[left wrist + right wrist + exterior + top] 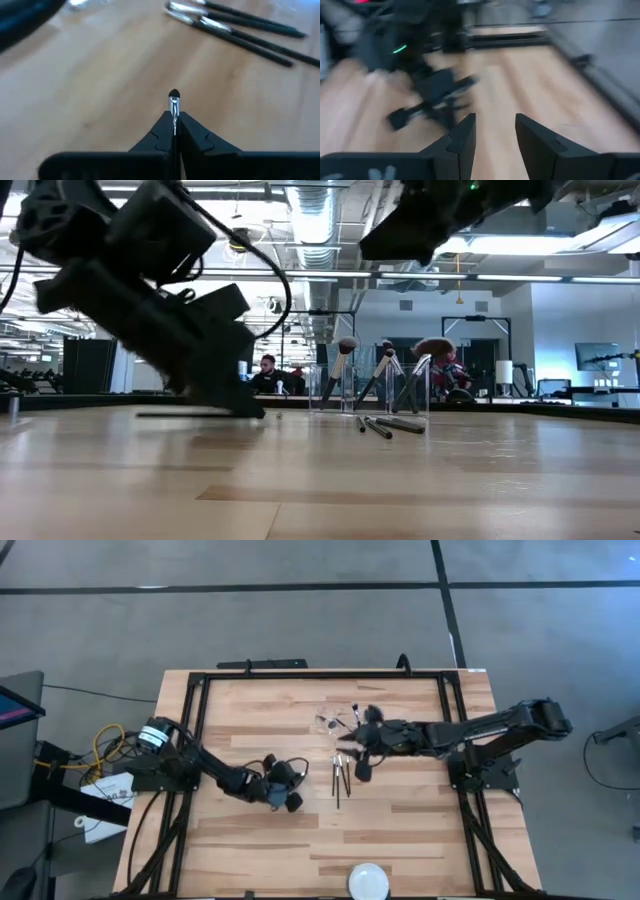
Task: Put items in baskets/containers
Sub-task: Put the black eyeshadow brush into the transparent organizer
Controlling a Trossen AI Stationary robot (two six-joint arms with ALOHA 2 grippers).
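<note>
My left gripper [174,117] is shut on one slim brush and sits low over the wood left of centre [288,788]. Four more dark-handled brushes [338,780] lie side by side on the table between the arms, also showing in the left wrist view [235,27]. The clear container [368,390] stands at the table's middle, toward the far side [335,721], with three brushes leaning in it, heads up. My right gripper [495,122] is open and hovers just right of the container and lying brushes [358,753], holding nothing. My left gripper pinches the slim brush between its two fingers, just behind the silver ferrule [174,107]. The fingers lie along the brush. The ferrule and the small dark tip [174,93] stick out past the fingertips, and the handle is hidden between the fingers.
A white round disc [368,880] lies near the table's near edge. A black frame [200,690] runs along the table's left, far and right sides. Bare wood stretches across the near half. People sit far behind the table [268,372].
</note>
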